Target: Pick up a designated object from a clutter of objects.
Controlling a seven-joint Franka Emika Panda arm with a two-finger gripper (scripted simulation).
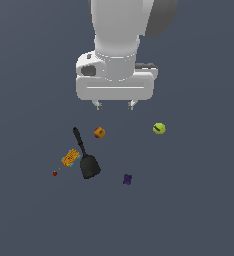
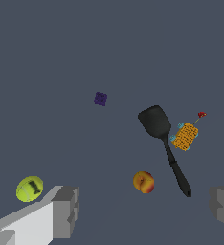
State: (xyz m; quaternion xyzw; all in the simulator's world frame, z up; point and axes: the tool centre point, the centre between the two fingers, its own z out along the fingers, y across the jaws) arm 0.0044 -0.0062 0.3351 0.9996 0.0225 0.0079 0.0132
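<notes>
The designated object, a small yellow-green ball (image 1: 159, 128) with a short dark mark, lies on the grey floor at the exterior view's right; in the wrist view the ball (image 2: 29, 188) sits just outside one finger (image 2: 61, 210). My gripper (image 1: 114, 105) hangs open above the floor, left of the ball and apart from it, with nothing between its fingers (image 2: 142, 210). The rest of the clutter lies below it: an orange-red ball (image 1: 99, 132), a black spatula (image 1: 85, 155), an orange textured block (image 1: 70, 157), a tiny red bit (image 1: 54, 173) and a small purple piece (image 1: 127, 179).
The white arm (image 1: 121, 35) fills the upper middle of the exterior view. The orange-red ball (image 2: 143, 182) lies between the fingers' lines in the wrist view, with the spatula handle (image 2: 177, 172) beside it.
</notes>
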